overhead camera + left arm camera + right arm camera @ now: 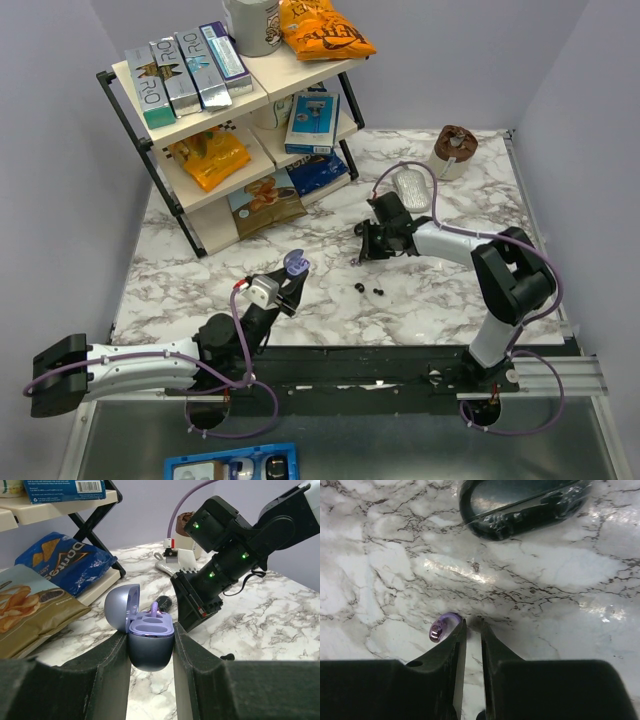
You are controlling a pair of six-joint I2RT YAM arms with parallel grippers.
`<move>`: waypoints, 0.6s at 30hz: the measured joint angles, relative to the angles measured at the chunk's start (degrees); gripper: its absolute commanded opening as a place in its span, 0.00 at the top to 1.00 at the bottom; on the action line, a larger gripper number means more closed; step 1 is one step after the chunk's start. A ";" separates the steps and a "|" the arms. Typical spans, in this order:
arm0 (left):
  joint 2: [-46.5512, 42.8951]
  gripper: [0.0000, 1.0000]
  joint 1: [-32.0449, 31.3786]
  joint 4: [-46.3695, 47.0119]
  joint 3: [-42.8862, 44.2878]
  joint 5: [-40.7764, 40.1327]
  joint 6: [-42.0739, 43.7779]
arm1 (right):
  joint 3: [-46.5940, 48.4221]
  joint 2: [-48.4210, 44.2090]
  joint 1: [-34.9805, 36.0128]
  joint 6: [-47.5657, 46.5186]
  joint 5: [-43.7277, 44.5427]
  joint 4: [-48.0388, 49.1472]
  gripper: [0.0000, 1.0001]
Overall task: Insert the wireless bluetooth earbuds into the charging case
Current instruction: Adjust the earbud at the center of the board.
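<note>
My right pincer (472, 626) is down at the counter (560, 580) with its tips drawn close together, only a thin slit left between them, and that slit is empty. The purple earbud (441, 627) I am after is not inside. It lies on the counter just outside one finger (457, 647), on the left in my wrist view, so close to the tip that I cannot tell whether it touches. Its long axis runs slantwise, roughly across the line of my fingers rather than along it. So, as I judge it, the coming move turns on a small sideways shift: I have to open, slide toward that side until the earbud sits between the tips, and only then close. Closing from here would catch nothing or nudge it away. My left pincer (151, 636) is clamped on the charging case (150, 652), holding it up off the counter with its mouth upward and its lid (119, 611) tipped back. That hand is busy and well apart from the earbud, so the pick falls to my right arm. One slot of the case looks already filled.
</note>
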 measured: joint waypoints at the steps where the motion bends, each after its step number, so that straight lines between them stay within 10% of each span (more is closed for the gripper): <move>1: 0.04 1.00 0.02 0.09 0.00 0.00 0.00 | -0.04 0.00 0.31 0.00 -0.17 0.00 0.75; 18: 0.04 1.00 -0.35 0.13 0.00 -0.02 -0.02 | -1.66 -2.14 2.29 1.40 0.46 -1.01 0.63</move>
